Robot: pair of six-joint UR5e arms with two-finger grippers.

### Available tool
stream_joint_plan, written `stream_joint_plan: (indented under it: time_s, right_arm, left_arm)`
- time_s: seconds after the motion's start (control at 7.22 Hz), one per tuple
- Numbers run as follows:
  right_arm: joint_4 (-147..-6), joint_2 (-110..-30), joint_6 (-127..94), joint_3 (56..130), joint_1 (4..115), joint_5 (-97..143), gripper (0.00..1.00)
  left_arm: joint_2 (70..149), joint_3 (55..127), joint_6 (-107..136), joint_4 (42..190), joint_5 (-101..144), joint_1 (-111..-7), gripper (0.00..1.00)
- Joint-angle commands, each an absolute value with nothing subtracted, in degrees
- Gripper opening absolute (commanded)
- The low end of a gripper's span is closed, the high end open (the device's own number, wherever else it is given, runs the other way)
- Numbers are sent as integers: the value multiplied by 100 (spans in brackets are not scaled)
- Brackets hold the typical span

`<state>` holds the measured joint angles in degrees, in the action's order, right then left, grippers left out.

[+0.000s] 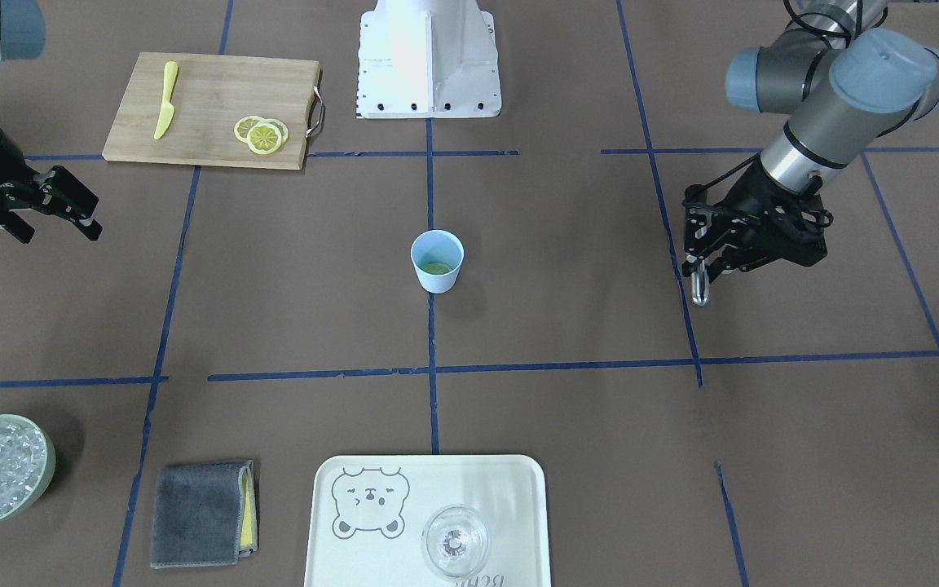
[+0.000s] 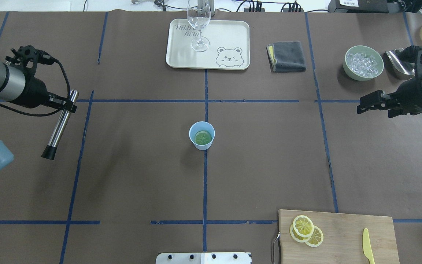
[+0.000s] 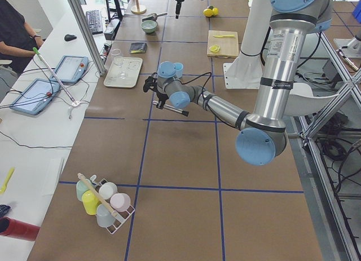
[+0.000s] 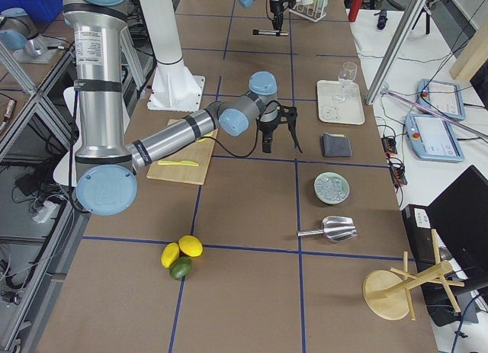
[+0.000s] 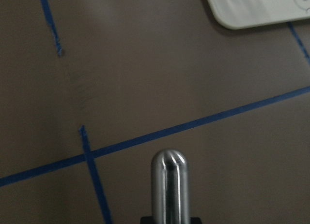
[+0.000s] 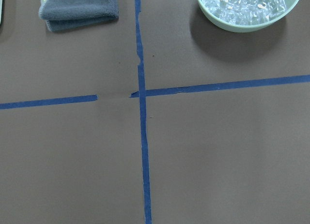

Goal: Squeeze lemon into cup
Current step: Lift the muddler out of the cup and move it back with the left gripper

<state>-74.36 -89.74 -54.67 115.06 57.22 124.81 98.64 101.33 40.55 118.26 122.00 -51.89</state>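
Observation:
The light-blue cup (image 2: 202, 143) stands upright at the table's centre, and it also shows in the front view (image 1: 437, 277). A lemon slice (image 2: 203, 138) lies flat inside it. Three more lemon slices (image 2: 306, 231) overlap on the wooden cutting board (image 2: 346, 234). My left gripper (image 2: 68, 104) is far left of the cup, shut on a steel rod with a black tip (image 2: 59, 128), held above the table. The rod's rounded end shows in the left wrist view (image 5: 169, 185). My right gripper (image 2: 361, 106) is open and empty, far right of the cup.
A yellow plastic knife (image 2: 367, 240) lies on the board. A cream tray (image 2: 181, 55) with a clear glass (image 2: 199, 25) sits at the far edge. Beside it are a grey cloth (image 2: 287, 55), a green bowl of ice (image 2: 364, 63) and a metal scoop (image 2: 398, 62).

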Motion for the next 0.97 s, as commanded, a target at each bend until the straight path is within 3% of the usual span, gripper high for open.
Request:
stream_joint_plan:
  time_s: [0.0, 0.42, 0.83]
  right_arm:
    - [-7436, -8974, -5467, 11479, 5722, 12480, 100]
    - [-7436, -8974, -5484, 11487, 5722, 12489, 100]
    - [-7427, -8974, -5502, 11514, 5730, 12480, 100]
  left_arm:
    - [9712, 9670, 3981, 11821, 12173, -5203, 0]
    - [9677, 9081, 3973, 11777, 11909, -5273, 0]
    - [9686, 8991, 4034, 11366, 11822, -5413, 2]
